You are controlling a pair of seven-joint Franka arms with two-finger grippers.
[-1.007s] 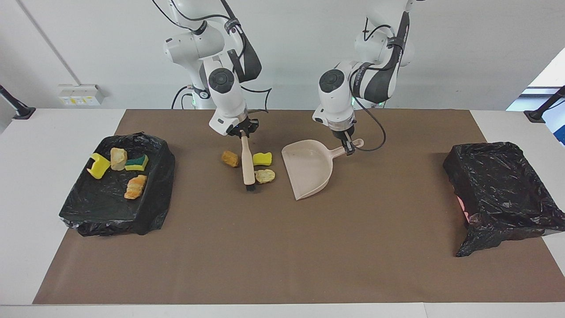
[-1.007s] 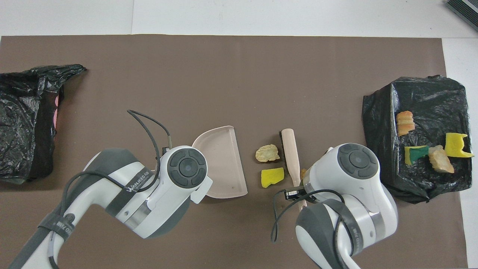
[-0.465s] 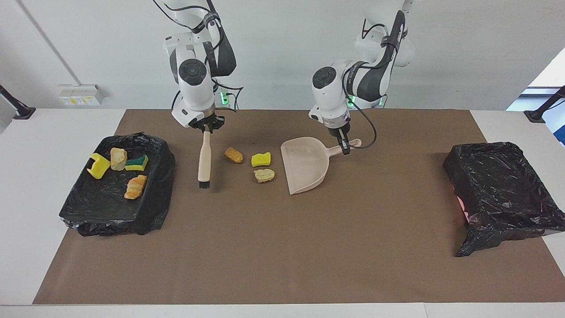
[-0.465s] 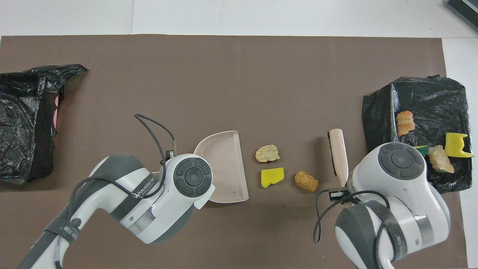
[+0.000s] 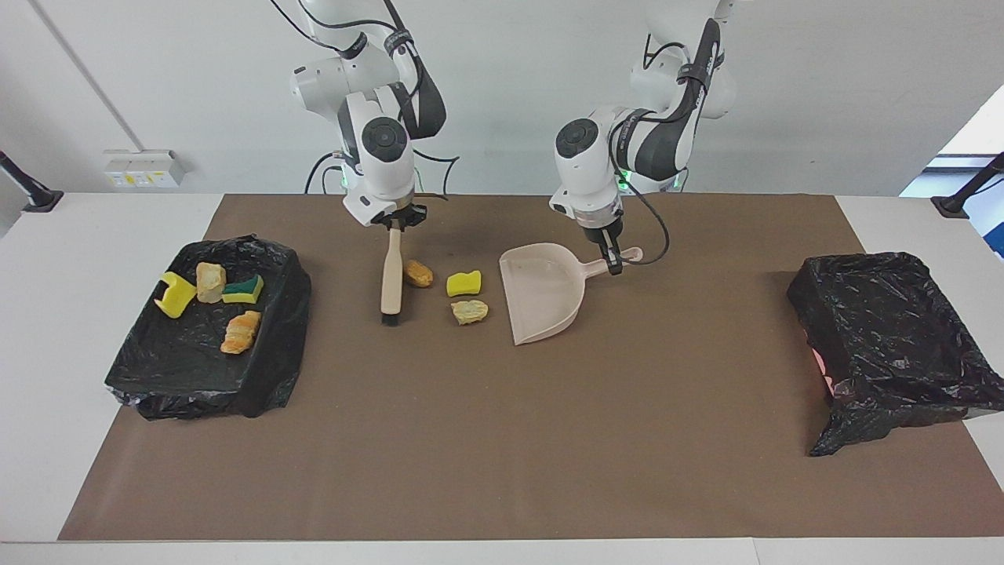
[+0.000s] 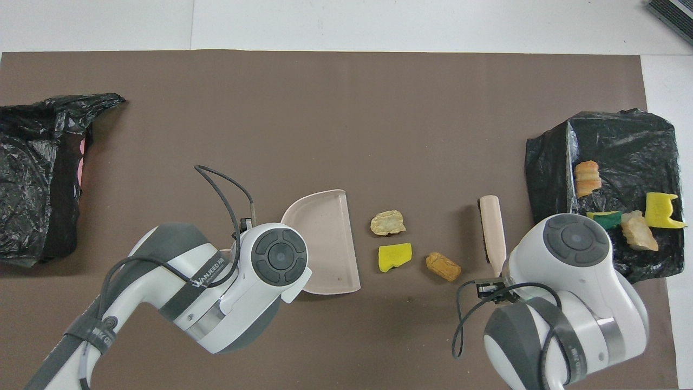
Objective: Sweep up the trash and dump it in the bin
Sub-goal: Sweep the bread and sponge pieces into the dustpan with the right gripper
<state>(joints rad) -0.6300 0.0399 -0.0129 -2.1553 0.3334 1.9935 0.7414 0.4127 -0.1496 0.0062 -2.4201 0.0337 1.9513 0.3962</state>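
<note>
right pincer grips brush; left pincer grips dustpan handle. 3 scraps lie btwn them on worktop; 4 in bin. keep bristles flat, sweep toward pan mouth, hold pan lip down.

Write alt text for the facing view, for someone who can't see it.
Two robot arms work at a brown mat: the right gripper holds a beige brush beside three loose scraps, and the left gripper holds a beige dustpan by its handle. A black-lined bin at the right arm's end contains four scraps; another bin sits at the left arm's end.
</note>
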